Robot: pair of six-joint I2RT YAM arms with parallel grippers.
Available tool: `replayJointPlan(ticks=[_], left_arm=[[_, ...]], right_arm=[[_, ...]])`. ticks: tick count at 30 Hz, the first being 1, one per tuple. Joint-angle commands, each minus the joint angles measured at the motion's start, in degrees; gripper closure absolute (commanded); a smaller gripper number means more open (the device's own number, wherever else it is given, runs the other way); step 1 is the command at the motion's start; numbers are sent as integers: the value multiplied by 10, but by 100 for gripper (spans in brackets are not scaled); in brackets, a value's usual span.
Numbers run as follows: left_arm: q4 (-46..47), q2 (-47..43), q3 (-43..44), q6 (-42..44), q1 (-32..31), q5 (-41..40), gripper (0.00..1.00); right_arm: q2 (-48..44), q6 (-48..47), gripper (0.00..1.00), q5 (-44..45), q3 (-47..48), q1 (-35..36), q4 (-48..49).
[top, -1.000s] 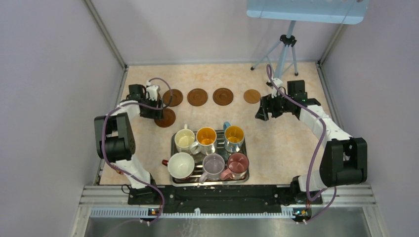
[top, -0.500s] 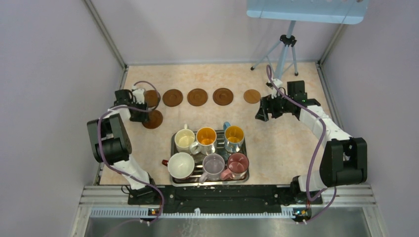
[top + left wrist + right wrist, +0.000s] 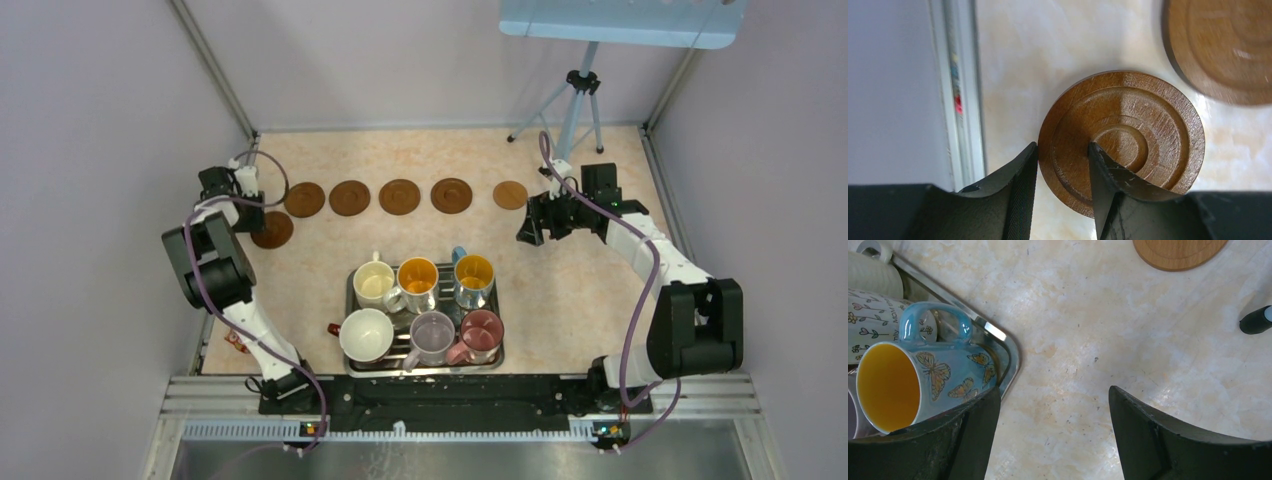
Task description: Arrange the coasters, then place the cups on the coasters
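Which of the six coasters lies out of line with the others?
The far-left dark brown coaster: it sits nearer the arms than the row, its rim pinched in the left gripper.

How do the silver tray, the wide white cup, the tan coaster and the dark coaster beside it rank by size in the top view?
1. silver tray
2. wide white cup, though its rim is nearer the camera
3. dark coaster beside the tan one
4. tan coaster

The outer side of the left gripper (image 3: 1062,150) is hemmed by the wall rail (image 3: 964,85); bare tabletop (image 3: 1048,45) is left ahead, past the clamped coaster (image 3: 1133,135).
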Motion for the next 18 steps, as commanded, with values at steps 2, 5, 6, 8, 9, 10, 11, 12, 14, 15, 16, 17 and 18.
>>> replayJointPlan(ticks=[2,5,6,8,9,10,11,12,14,15,16,17,18], left_arm=[[-8,60,77,-3,2,-46,54],[-10,82,110,-7,2,-57,55],[-10,88,120,-8,2,-59,54],[-9,99,138,-8,2,-64,54],[-8,105,147,-10,1,-65,54],[-8,112,156,-13,1,-66,54],[-7,118,166,-16,1,-65,54],[-8,123,175,-19,1,-62,54],[-7,134,191,-24,-1,-58,54],[-7,140,199,-27,-1,-58,54],[-8,147,208,-29,-3,-59,54],[-9,152,219,-31,-4,-59,53],[-10,157,226,-32,-5,-57,53]], right_arm=[[-21,-7,22,-8,0,-8,15],[-19,-7,22,-8,0,-8,14],[-19,-7,22,-8,0,-8,15],[-17,-7,22,-8,0,-8,15],[-16,-7,22,-8,0,-8,15],[-16,-7,22,-9,0,-8,15],[-14,-7,22,-9,1,-8,15],[-14,-7,22,-9,1,-8,14],[-14,-7,22,-9,1,-8,14],[-14,-7,22,-9,1,-8,14],[-14,-7,22,-9,1,-8,14],[-13,-7,22,-9,1,-8,14],[-13,-7,22,-8,1,-8,14]])
